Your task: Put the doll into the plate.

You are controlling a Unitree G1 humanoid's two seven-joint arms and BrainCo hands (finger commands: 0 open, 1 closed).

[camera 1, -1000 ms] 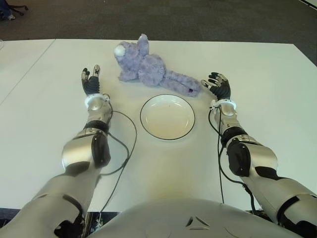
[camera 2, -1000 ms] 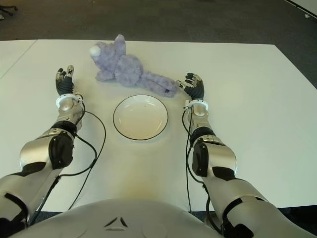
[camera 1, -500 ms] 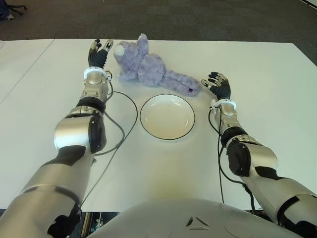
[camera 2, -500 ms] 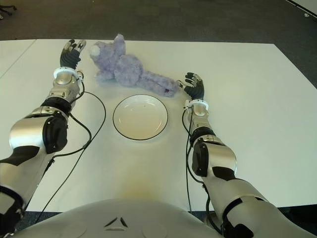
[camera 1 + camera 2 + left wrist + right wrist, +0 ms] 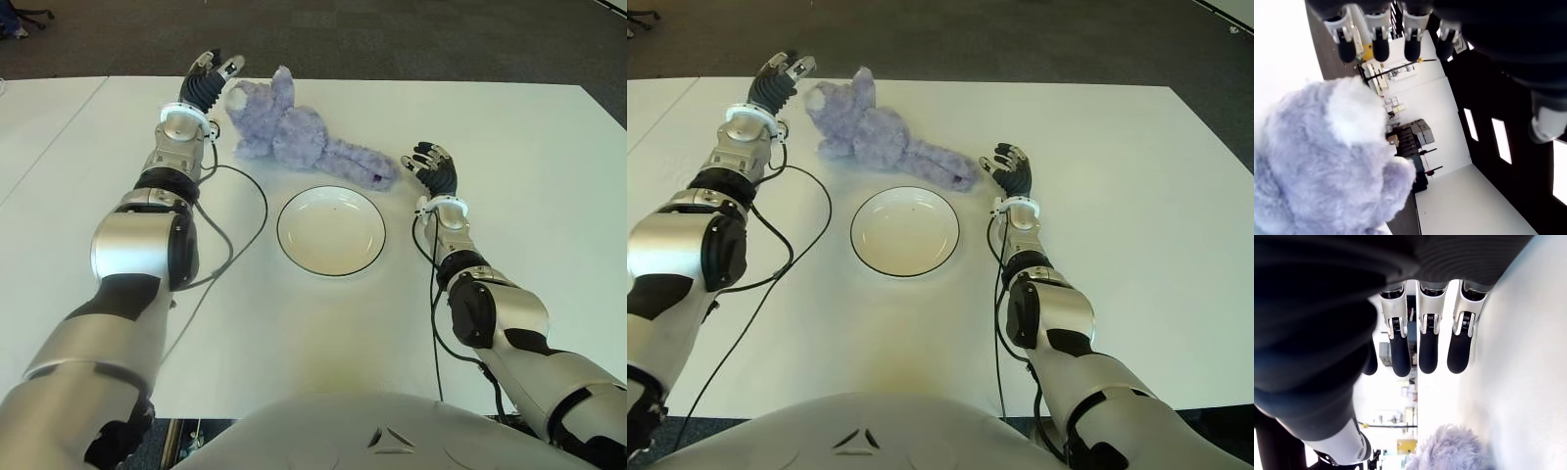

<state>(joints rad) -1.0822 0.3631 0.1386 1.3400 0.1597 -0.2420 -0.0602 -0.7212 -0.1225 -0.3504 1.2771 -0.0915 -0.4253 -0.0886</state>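
Observation:
A fluffy lilac doll lies on the white table, head to the far left, legs trailing toward the right. A white plate with a dark rim sits just in front of it, holding nothing. My left hand is beside the doll's head, on its left, fingers spread and holding nothing; in the left wrist view the doll's head fills the space under the fingertips. My right hand is open just right of the doll's feet, whose fur shows in the right wrist view.
Black cables run from both forearms across the table. A seam separates a second white table on the left. Dark carpet lies beyond the far edge.
My left arm has reached forward and slightly right, from level with the plate's far rim up to the doll's head. The right hand, doll and plate have stayed put.

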